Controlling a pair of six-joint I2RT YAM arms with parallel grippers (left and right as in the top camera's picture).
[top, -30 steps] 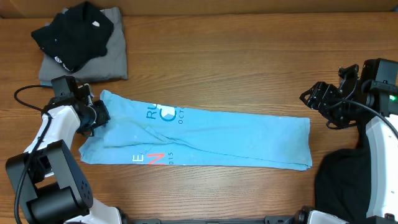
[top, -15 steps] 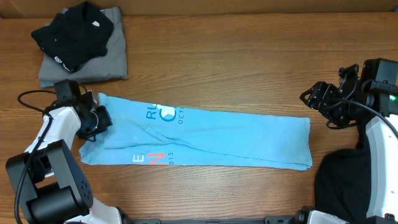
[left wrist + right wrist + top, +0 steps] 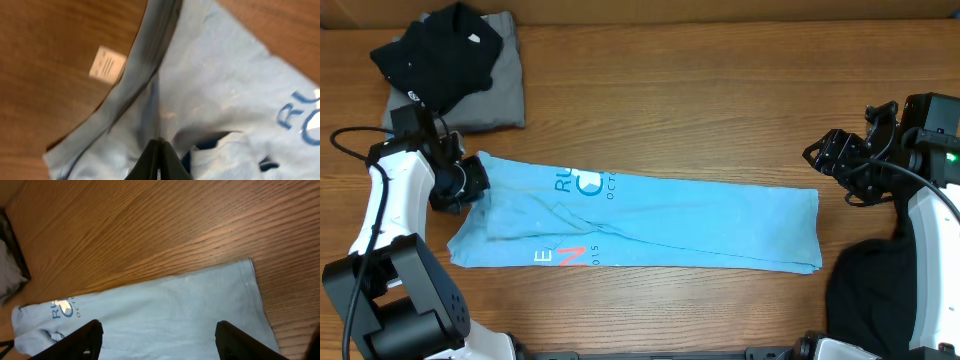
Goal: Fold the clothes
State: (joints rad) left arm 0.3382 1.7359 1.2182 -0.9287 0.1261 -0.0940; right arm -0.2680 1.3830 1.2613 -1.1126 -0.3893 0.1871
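Observation:
The clothes in play are a light blue T-shirt (image 3: 660,225), lying as a long folded strip across the table with its lettering near the left end. My left gripper (image 3: 477,184) is at that left end, shut on a pinch of the blue cloth (image 3: 210,85); in the left wrist view its jaws (image 3: 159,143) meet on a raised fold. My right gripper (image 3: 827,170) hangs open just past the shirt's right edge. In the right wrist view that gripper (image 3: 159,332) has its fingers wide apart above the shirt (image 3: 165,305), holding nothing.
A black garment (image 3: 435,50) lies on a folded grey one (image 3: 500,95) at the back left. Another black garment (image 3: 865,290) sits at the front right by the right arm. A white tag (image 3: 107,62) shows beside the shirt's edge.
My left gripper has shut on the shirt's left end and risen slightly. The right arm has not moved.

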